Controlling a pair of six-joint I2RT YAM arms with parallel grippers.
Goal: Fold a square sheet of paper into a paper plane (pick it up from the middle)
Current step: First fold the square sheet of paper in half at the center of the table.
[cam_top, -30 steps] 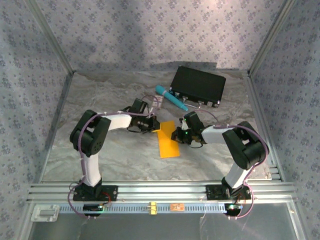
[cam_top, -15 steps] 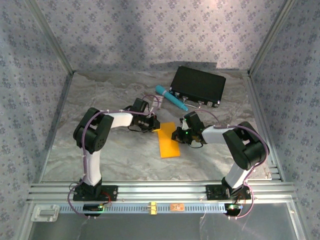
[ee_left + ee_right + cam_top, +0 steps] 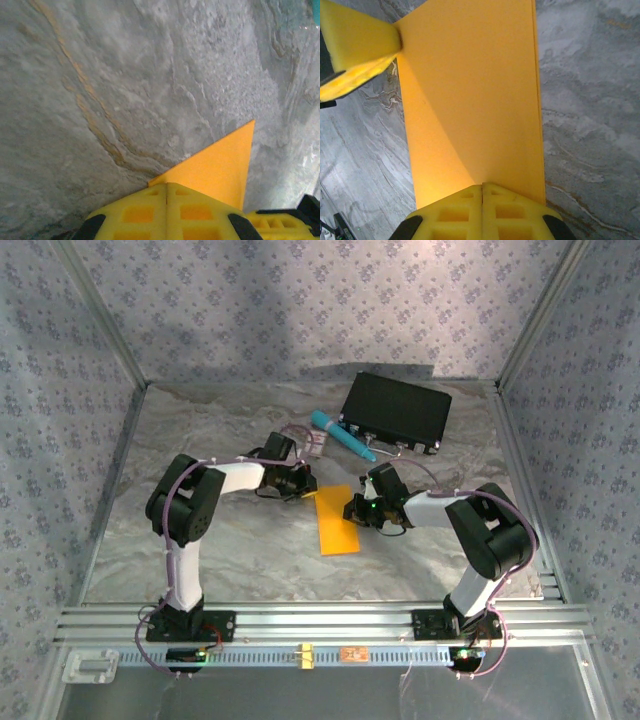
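1. Presently the sheet of paper [image 3: 337,525] lies near the middle of the table [image 3: 200,540]. It is already doubled into a narrow orange-yellow strip, its long axis running roughly from the far edge toward the near edge.
2. Left gripper [image 3: 303,487]: jaws together, tips set at the strip's far left corner. In the left wrist view a triangular corner of paper projects beyond the closed fingertips. The paper faces that camera flat rather than edge-on in the seam between the fingers, so I judge it pressed, not nipped.
3. Right gripper [image 3: 357,510]: jaws likewise together, tips resting on the strip's right side, across from the left gripper. In the right wrist view the paper runs out flat from under the fingertips.
4. In the right wrist view a diagonal change of tone crosses the strip from the left fingertip toward the right fingertips. It may be a crease or a slightly raised flap; I cannot tell which.
5. Likely reason for the arrangement: the right gripper pins the strip so it cannot slide on the smooth marbled top, while the left gripper works the corner into a diagonal nose fold.
6. The black case [image 3: 396,412] sits toward the far right corner, with the teal pen [image 3: 342,436] just beside it. Both are apart from the strip, leaving room to fold.
7. Progress, as judged: partway. The strip is there, but no pointed dart is formed yet.
8. Risk: the thin paper skids or buckles if either press lightens.
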